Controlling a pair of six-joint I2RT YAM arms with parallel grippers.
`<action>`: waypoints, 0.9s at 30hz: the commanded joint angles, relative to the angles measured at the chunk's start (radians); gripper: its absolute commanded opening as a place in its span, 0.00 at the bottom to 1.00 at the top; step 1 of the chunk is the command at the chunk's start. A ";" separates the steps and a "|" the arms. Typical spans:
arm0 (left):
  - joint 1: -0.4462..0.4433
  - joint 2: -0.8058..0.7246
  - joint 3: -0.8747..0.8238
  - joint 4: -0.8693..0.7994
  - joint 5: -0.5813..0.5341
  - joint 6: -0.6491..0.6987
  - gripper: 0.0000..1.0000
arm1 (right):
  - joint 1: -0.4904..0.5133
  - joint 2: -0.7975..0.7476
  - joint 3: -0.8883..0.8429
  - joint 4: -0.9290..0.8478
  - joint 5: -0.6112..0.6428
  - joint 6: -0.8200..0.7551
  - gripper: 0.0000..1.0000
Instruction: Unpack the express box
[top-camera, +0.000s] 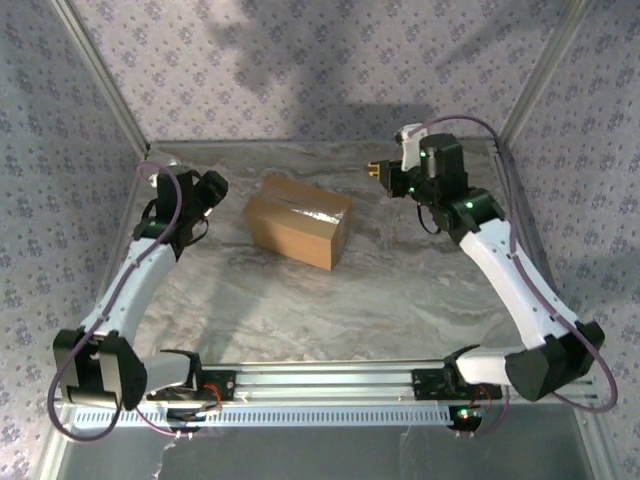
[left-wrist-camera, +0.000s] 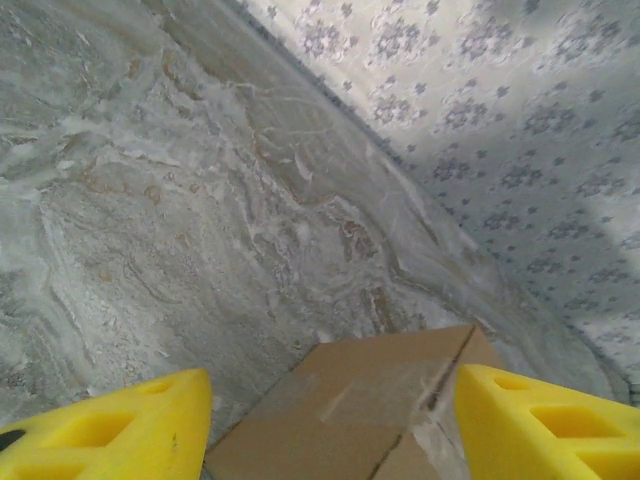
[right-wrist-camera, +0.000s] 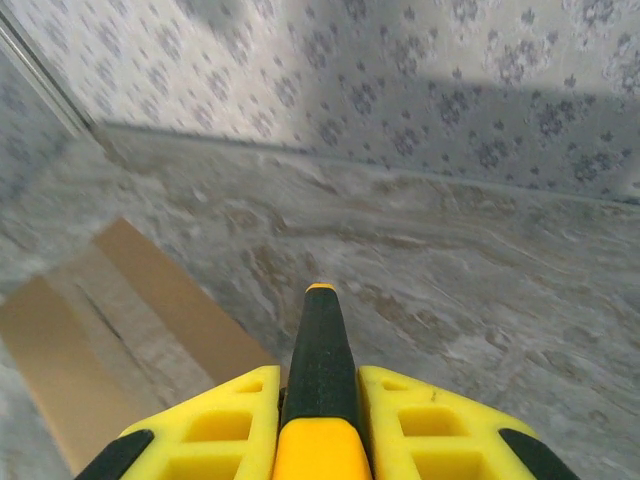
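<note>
Brown cardboard forms the express box (top-camera: 298, 222). It lies closed on the marble-patterned table (top-camera: 400, 290), central and slightly toward the far side, with shiny tape (top-camera: 318, 212) along the top seam.

Left arm: it rises from the near-left base toward the far left. The wrist is bent so that the left gripper (top-camera: 212, 190) faces right, just beside the left end of the box.

Right arm: it runs out along the right side, then folds inward at the far right. The right gripper (top-camera: 380, 172) points left and stands apart from the box.

The left wrist view adds that the yellow fingers (left-wrist-camera: 120, 420) stand apart, with a box corner low between them. The right wrist view adds that the right fingers (right-wrist-camera: 420, 420) are clamped on a black tool (right-wrist-camera: 320, 330) with a yellow tip, with the box lying to its left.
</note>
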 joint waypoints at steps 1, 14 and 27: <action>0.006 0.069 0.049 0.053 0.081 0.040 0.64 | 0.030 0.071 0.057 -0.037 0.123 -0.129 0.00; 0.003 0.210 0.082 0.077 0.149 0.090 0.54 | 0.152 0.302 0.157 -0.053 0.285 -0.337 0.00; -0.076 0.274 0.074 0.061 0.147 0.131 0.49 | 0.249 0.340 0.132 -0.023 0.285 -0.414 0.00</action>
